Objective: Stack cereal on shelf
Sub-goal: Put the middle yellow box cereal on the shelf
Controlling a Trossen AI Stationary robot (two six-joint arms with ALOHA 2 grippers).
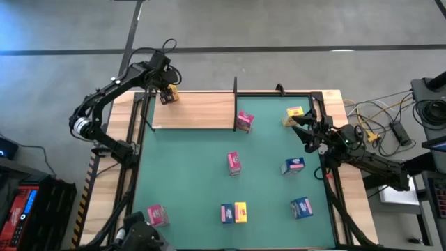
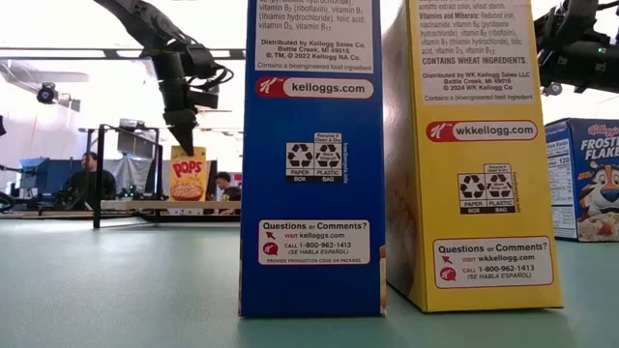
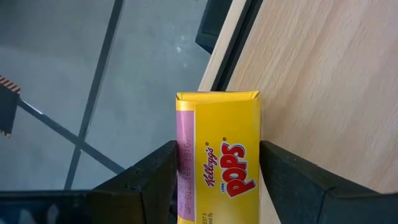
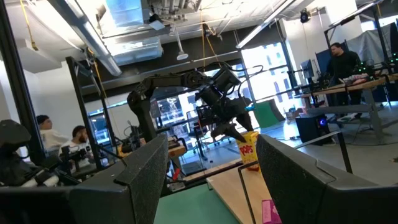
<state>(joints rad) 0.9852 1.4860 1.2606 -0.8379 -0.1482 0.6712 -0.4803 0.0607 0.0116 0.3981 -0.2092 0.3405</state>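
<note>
We have the first yellow box (image 3: 217, 155) standing on the shelf (image 1: 202, 111) between the left gripper (image 1: 167, 94) jaws, not clearly clamped; right gripper (image 4: 211, 180) open, idle; eight boxes left.

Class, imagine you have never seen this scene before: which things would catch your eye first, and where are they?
First, the left gripper at the far left corner of the pale wooden shelf, its fingers either side of a yellow Pops box standing on the board. Next, the bright boxes scattered over the green mat, such as the blue and yellow pair near the front edge. The right gripper hangs open above the mat's right side.
</note>
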